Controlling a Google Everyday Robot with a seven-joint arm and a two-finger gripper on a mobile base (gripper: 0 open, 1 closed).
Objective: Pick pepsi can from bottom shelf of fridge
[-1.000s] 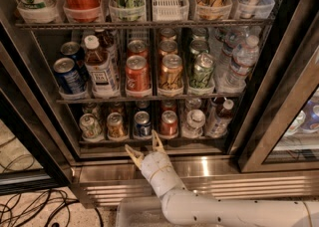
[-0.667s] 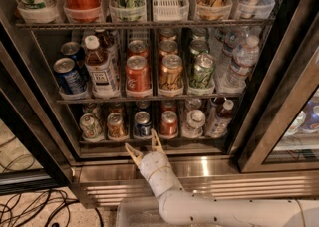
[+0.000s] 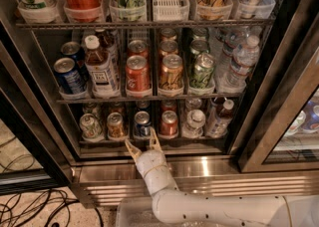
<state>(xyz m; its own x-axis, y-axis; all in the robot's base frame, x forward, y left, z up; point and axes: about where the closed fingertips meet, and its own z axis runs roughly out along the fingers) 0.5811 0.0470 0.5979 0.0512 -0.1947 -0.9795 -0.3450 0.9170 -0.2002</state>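
The fridge [image 3: 291, 96] stands open, its racks full of drinks. The pepsi can [image 3: 142, 123], blue with a silver top, stands in the middle of the bottom shelf [image 3: 204, 146], between a gold-orange can [image 3: 115, 125] and a red can [image 3: 169, 123]. My gripper [image 3: 142, 144] is open and empty. It sits just in front of the shelf's steel lip, right below the pepsi can, with its fingers [image 3: 153, 140] pointing up toward the can without touching it. My white arm [image 3: 209, 208] reaches in from the bottom right.
A green-white can [image 3: 90, 125] and clear bottles [image 3: 219, 118] also stand on the bottom shelf. The middle rack holds blue cans [image 3: 67, 74], a bottle, red, gold and green cans. A black-framed door [image 3: 279, 121] stands at the left. Cables [image 3: 30, 208] lie on the floor at the left.
My gripper has edged very slightly up and left toward the shelf lip, still open. The cans have not moved.
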